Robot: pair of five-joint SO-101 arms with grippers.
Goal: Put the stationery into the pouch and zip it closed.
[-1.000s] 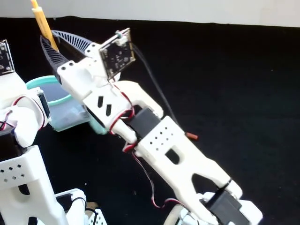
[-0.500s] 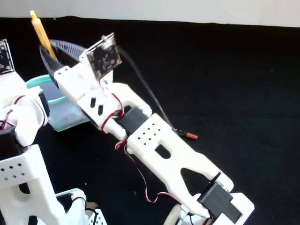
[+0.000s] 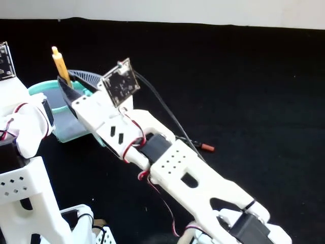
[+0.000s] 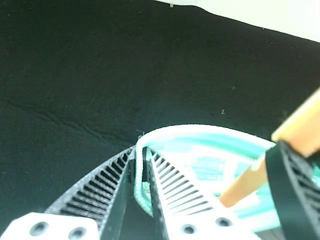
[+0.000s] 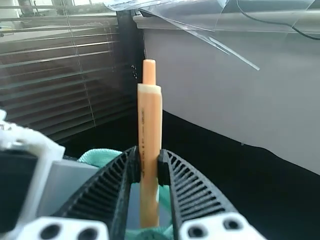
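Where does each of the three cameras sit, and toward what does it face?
High view: fixed above the table, looking down; both arms show, the right gripper holding the pen over the pouch.
Left wrist view: on the left arm's wrist, looking along the left gripper, pinched on the pouch's rim, onto the table.
Right wrist view: on the right arm's wrist, looking along its fingers past the pen toward a wall and blinds.
Shared: all three show the pen and the pouch.
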